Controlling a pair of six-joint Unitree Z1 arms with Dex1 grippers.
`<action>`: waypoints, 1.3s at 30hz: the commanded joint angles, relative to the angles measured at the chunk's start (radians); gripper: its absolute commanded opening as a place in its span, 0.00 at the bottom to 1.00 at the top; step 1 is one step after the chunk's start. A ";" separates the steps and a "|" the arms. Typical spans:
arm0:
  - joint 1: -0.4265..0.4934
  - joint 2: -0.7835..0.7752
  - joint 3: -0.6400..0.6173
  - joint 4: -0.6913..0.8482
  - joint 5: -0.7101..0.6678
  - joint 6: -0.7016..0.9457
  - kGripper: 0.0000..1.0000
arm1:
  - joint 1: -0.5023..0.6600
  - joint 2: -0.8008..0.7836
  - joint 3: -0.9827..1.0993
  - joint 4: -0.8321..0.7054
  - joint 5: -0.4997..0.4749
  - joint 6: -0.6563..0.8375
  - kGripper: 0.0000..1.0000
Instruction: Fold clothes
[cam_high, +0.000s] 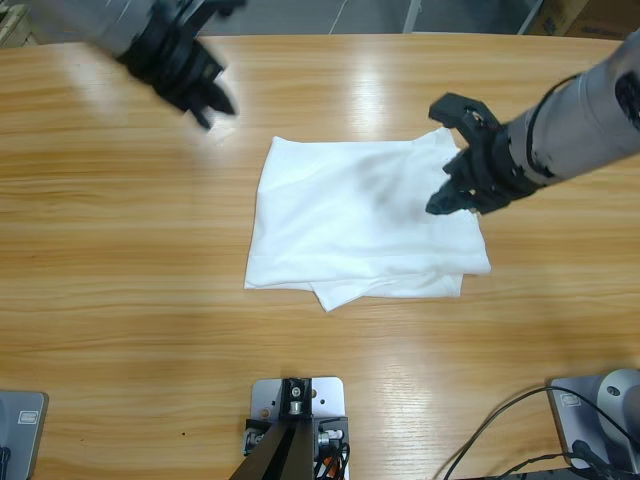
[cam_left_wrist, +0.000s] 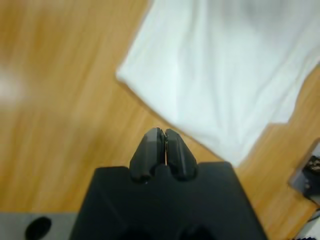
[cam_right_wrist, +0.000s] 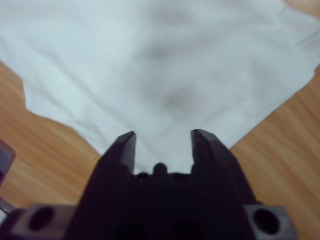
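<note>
A plain white cotton T-shirt (cam_high: 365, 222), folded into a rough rectangle, lies flat on the long wooden worktop (cam_high: 120, 260). The right gripper (cam_right_wrist: 162, 142) hovers over the shirt's edge with its jaws apart, cloth ahead of them. The left gripper (cam_left_wrist: 163, 145) has its jaws pressed together and empty above bare wood, the shirt's corner just ahead.

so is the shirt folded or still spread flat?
Folded: the T-shirt lies as a compact rectangle, with a lower layer's edge poking out along its near side.

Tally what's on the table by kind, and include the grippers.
White folded T-shirt: 1
Black grippers: 2, the left gripper and the right gripper
Total: 3
</note>
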 joint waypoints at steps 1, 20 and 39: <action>0.043 0.291 -0.300 0.184 -0.039 0.070 0.00 | 0.013 0.002 0.096 -0.034 -0.037 0.062 0.00; 0.026 0.475 -0.397 0.221 -0.136 0.055 0.00 | 0.040 0.121 0.173 -0.130 -0.008 0.121 0.00; 0.008 0.568 -0.446 0.305 0.004 -0.089 0.00 | 0.040 0.114 0.240 -0.155 -0.029 0.165 0.00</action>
